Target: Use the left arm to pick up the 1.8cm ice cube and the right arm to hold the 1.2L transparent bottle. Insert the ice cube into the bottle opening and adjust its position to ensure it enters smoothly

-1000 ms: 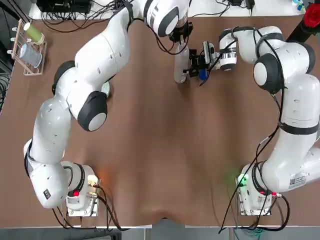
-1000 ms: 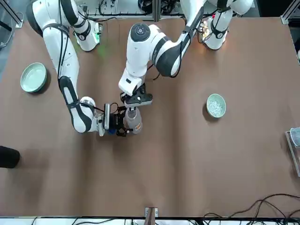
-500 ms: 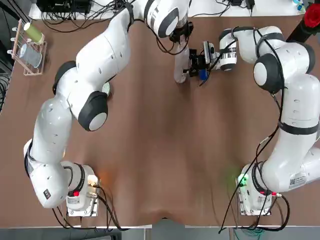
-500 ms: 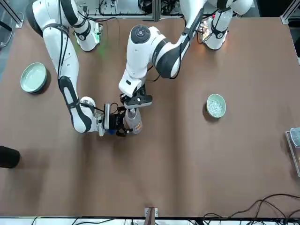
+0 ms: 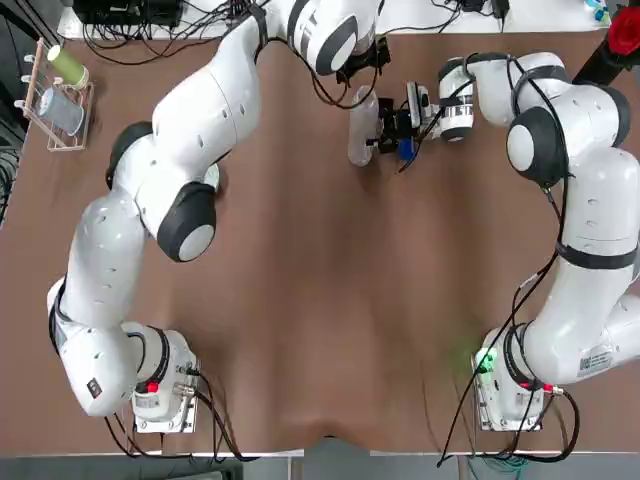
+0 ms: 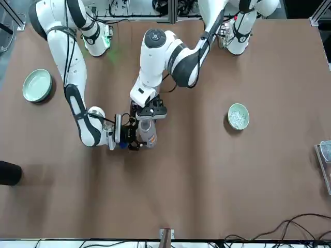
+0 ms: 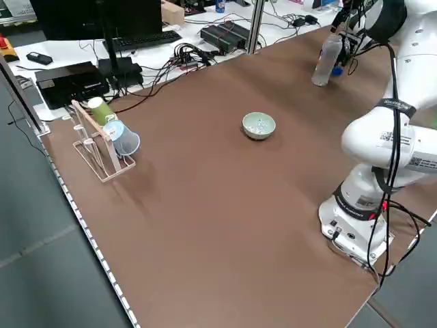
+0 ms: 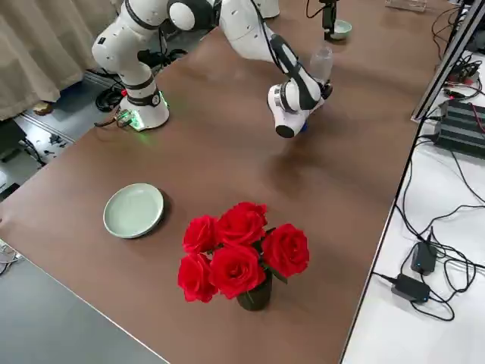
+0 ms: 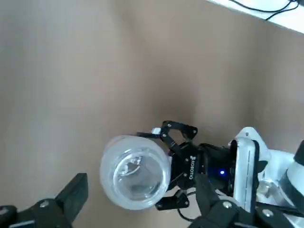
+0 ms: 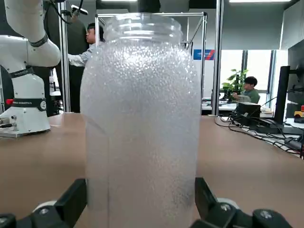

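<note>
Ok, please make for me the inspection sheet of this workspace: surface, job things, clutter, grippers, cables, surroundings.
Surface: brown table; spills, nothing seen.
Job things: clear bottle upright, mouth uncapped; small bowl holds clear pieces, probably ice.
Clutter: green plate, red roses, rack with cups.
Grippers: left gripper above the bottle, fingers apart, holding nothing visible; right gripper closed around the bottle's side.
Cables: black cables reach over the table edge; others run along both arms.
Surroundings: two people in the room behind.
</note>
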Action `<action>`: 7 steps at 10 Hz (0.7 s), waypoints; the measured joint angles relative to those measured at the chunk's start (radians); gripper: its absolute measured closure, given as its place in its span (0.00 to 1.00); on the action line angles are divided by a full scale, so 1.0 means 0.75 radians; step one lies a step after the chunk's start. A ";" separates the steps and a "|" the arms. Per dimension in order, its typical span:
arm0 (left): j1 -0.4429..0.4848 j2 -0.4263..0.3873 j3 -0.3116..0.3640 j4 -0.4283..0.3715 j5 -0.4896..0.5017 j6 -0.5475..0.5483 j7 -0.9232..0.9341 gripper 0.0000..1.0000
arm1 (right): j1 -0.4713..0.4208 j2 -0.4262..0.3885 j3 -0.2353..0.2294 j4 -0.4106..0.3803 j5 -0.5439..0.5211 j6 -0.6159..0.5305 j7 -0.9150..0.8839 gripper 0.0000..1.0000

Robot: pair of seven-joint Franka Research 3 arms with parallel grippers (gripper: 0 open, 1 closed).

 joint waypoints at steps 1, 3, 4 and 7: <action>0.008 -0.019 0.004 -0.003 0.002 -0.085 0.051 0.00 | -0.003 0.000 -0.001 0.000 0.000 -0.002 -0.003 0.00; 0.049 -0.100 0.008 -0.046 0.002 -0.233 0.145 0.00 | -0.010 0.000 -0.001 0.001 0.000 -0.006 -0.006 0.00; 0.078 -0.163 0.009 -0.085 0.002 -0.311 0.165 0.00 | -0.014 0.000 -0.002 0.001 0.000 -0.007 -0.007 0.00; 0.196 -0.353 0.010 -0.209 0.003 -0.508 0.335 0.00 | -0.033 0.002 -0.006 0.000 0.000 -0.011 -0.008 0.00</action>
